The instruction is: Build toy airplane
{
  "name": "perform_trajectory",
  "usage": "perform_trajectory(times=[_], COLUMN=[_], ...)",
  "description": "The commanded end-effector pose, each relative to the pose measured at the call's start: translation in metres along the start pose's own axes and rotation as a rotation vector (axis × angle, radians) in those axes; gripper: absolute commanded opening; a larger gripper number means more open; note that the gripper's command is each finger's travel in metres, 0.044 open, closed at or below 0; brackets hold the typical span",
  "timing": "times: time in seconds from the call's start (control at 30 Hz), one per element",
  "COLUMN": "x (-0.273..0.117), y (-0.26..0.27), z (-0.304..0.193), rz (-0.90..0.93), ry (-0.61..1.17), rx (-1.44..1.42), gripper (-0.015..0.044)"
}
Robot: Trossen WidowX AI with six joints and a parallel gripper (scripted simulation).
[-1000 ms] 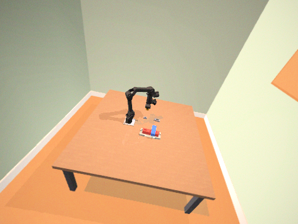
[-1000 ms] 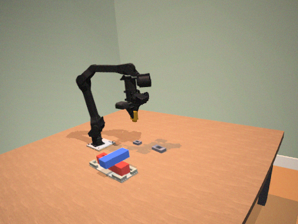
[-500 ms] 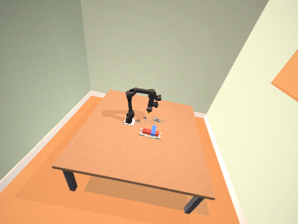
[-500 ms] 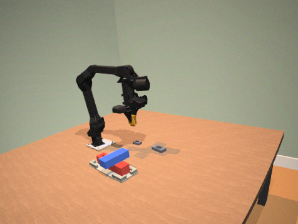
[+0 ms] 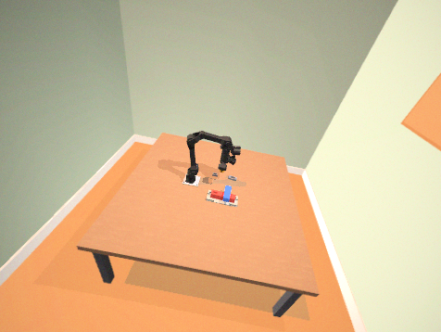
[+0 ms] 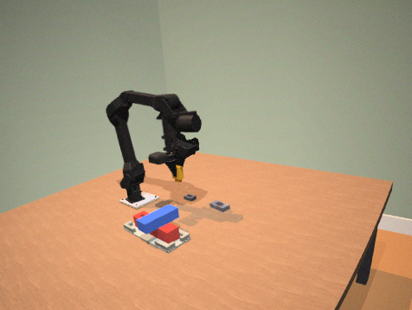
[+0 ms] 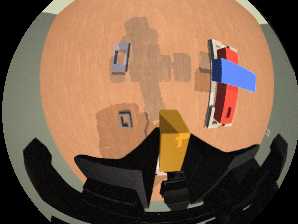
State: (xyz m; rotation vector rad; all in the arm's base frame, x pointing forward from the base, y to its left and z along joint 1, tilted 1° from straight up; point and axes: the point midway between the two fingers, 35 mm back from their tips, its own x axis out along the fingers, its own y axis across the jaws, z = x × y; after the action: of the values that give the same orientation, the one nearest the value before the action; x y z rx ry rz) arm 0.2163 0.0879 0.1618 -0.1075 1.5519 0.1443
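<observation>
The red fuselage [image 5: 216, 195] [image 6: 169, 233] [image 7: 228, 95] lies lengthwise in the pale jig [image 6: 184, 238] [image 7: 212, 114]. The blue wing [image 5: 227, 193] [image 6: 158, 218] [image 7: 235, 75] lies crosswise on top of the fuselage; its tab and socket are hidden. A small dark socket shows open near the fuselage's tail in the wrist view. My gripper [image 5: 222, 170] [image 6: 177, 171] [image 7: 173, 142] is shut on the yellow tail fin [image 6: 179, 174] [image 7: 173, 152], high above the table and off to the side of the jig. The fin's lower end points down, touching nothing.
A larger grey holder [image 6: 225, 208] [image 7: 118, 70] and a smaller grey holder [image 6: 190, 199] [image 7: 130, 120] stand on the wooden table [image 5: 185, 232] [image 6: 268, 260], both beside the jig. The arm's white base plate [image 5: 185, 183] [image 6: 149, 200] is on the table too.
</observation>
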Motion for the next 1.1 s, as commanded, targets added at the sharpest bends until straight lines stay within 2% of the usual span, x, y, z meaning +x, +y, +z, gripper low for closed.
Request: perform_trajectory(times=[0.0, 1.07], x=[0.004, 0.023], y=[-0.011, -0.112], z=[0.003, 0.003], rz=[-0.006, -0.014], ry=[0.007, 0.008], rx=[-0.001, 0.018], gripper=[0.0, 0.0])
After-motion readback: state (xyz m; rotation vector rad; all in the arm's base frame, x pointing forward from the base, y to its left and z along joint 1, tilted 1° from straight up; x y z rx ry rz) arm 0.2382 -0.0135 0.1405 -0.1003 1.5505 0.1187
